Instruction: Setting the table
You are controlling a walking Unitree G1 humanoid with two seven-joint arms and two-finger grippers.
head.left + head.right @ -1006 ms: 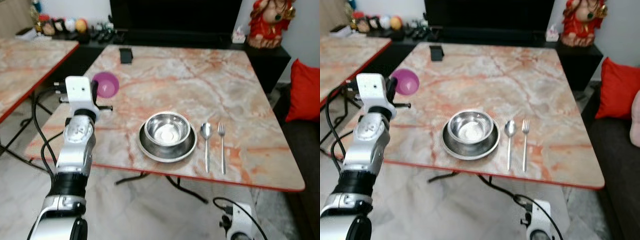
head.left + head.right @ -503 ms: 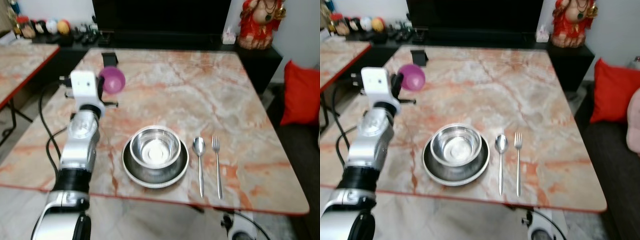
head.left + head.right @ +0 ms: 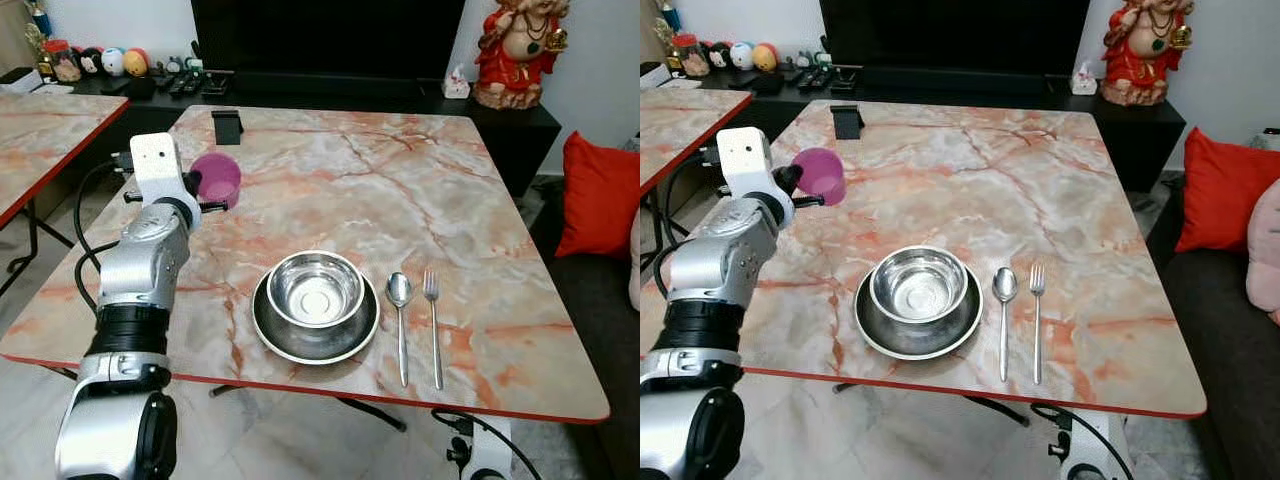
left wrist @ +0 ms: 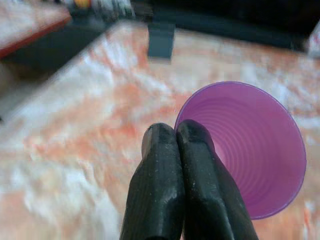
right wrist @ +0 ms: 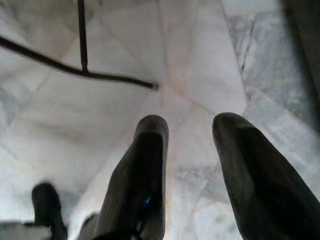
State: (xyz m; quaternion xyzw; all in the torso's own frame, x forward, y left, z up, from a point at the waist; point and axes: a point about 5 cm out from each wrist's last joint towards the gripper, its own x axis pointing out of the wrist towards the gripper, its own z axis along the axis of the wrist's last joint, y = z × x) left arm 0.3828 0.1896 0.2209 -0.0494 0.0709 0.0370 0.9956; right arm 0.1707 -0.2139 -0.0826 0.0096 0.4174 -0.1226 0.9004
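Note:
A purple plastic cup point(image 3: 215, 178) is held over the left part of the marble table point(image 3: 400, 190), mouth tilted toward me. My left gripper point(image 4: 176, 131) is shut on the purple cup, pinching its rim point(image 4: 250, 150). A steel bowl point(image 3: 314, 290) sits in a steel plate point(image 3: 270, 335) near the front edge. A spoon point(image 3: 400, 300) and a fork point(image 3: 432, 300) lie side by side just right of the plate. My right gripper point(image 5: 190, 125) hangs open over the floor, below the table's front right.
A small black stand point(image 3: 227, 125) sits at the table's far left corner. A second marble table point(image 3: 50, 110) stands to the left. A red cushion point(image 3: 600, 190) lies on the right. A red statue point(image 3: 515, 50) stands on the dark cabinet behind.
The whole picture has shifted and sharpened as the camera moved nearer the table. My left gripper keeps hold of the purple cup, which now sits farther in over the table's left side.

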